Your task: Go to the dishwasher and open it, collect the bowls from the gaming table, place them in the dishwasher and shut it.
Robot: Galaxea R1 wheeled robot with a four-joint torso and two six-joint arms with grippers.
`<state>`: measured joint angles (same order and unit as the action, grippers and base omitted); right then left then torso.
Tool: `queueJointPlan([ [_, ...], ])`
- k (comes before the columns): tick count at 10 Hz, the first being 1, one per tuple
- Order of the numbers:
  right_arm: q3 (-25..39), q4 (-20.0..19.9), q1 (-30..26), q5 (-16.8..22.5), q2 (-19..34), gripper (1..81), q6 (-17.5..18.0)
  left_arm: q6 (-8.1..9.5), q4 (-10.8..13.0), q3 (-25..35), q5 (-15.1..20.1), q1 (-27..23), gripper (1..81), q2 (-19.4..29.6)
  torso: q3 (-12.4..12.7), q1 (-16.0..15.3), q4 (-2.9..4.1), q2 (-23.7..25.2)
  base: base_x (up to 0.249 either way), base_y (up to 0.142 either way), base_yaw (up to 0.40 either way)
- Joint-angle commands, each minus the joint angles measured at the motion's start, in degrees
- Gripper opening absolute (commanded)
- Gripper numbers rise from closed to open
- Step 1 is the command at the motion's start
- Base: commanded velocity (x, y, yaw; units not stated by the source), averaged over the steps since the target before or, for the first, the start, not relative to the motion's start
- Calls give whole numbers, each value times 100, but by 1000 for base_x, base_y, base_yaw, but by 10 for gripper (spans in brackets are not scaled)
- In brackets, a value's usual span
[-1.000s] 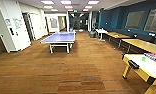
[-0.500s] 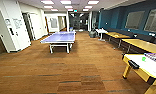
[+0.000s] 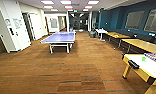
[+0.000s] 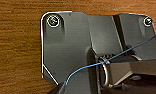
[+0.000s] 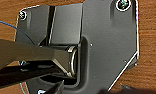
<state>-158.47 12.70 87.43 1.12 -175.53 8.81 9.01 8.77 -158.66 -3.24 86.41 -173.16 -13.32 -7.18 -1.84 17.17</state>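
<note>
Wood-grain floor [image 3: 69,75]; smooth white-topped gaming table [image 3: 146,65].

Both wrists point down, each with the robot's dark base in view.

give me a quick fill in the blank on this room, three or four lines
1. The table tennis table has a ____ top.
2. The white-topped gaming table stands on the ____ side of the head view.
3. A small bright ____ bowl sits on the gaming table.
4. The floor under the robot is a brown ____.

Missing words: blue; right; green; carpet
</note>
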Motion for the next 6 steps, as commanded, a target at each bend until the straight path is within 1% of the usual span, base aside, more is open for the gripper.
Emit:
queueJointPlan([
  [1, 19, 4, -283, 301, -11, 811, 6, -31, 29, -16, 289, -225, 811, 17, 0, 0, 0, 0, 0, 0, 0],
  [2, 19, 4, -283, 301, -11, 811, 15, -31, 37, -16, 289, -225, 811, 17, 0, 0, 0, 0, 0, 0, 0],
  [3, 19, 4, -283, 301, -11, 811, 15, -48, 38, -7, 289, -225, 811, 9, 0, 0, 0, 0, 0, 0, -134],
  [4, 19, 4, -283, 301, -11, 811, 15, -110, 73, 2, 280, -216, 811, 17, 0, 0, 0, 0, 0, 0, -211],
  [5, 19, 4, -283, 301, -11, 811, 15, -127, 195, 10, 272, -190, 811, 0, 0, 0, 0, 0, 0, 0, -343],
  [6, 19, 4, -283, 301, -11, 811, 6, -127, 248, 10, 272, -190, 811, -18, 0, 0, 0, 0, 0, 0, -380],
])
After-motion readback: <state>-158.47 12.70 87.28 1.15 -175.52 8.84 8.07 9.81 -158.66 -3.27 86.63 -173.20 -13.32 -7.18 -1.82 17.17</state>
